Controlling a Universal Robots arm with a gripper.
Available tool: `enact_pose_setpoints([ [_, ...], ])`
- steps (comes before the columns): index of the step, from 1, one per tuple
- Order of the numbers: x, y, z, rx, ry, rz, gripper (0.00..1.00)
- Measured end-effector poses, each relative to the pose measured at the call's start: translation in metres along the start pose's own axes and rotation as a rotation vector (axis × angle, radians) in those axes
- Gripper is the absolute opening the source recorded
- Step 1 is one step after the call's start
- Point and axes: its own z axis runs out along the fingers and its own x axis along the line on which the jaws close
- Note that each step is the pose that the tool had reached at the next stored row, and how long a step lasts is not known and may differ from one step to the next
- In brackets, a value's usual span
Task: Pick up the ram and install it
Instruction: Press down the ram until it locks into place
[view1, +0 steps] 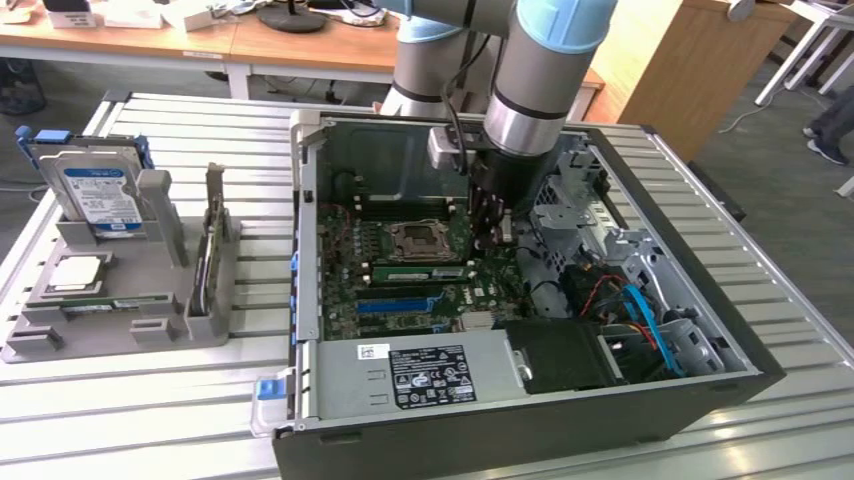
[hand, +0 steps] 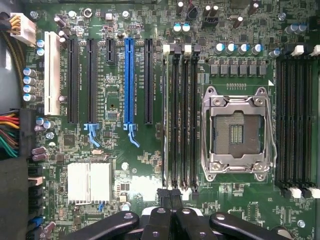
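The ram (view1: 422, 270) is a slim green stick lying along a black slot just in front of the processor socket (view1: 416, 240), inside the open computer case (view1: 534, 400). My gripper (view1: 491, 235) hangs over the motherboard at the exterior view's right end of that stick. In the wrist view the gripper (hand: 170, 196) is shut with nothing visible between its black fingertips. It hovers at one end of the row of black memory slots (hand: 180, 120), beside the empty socket (hand: 236, 132). Whether the fingertips touch the ram I cannot tell.
At the exterior view's left stands a grey fixture (view1: 160, 325) holding a blue-labelled hard drive (view1: 100, 195), a silver processor chip (view1: 76, 272) and an upright card (view1: 210, 250). Drive cages and cables (view1: 627, 300) crowd the case's right side. The power supply (view1: 427, 375) fills its front.
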Motion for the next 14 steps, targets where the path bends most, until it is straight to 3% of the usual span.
enact_pose_setpoints([
  [6,0.0,0.0006,-0.0001,0.0,0.0002,0.0,0.11],
  [14,0.0,0.0122,0.0,0.0002,0.0002,0.0,0.11],
])
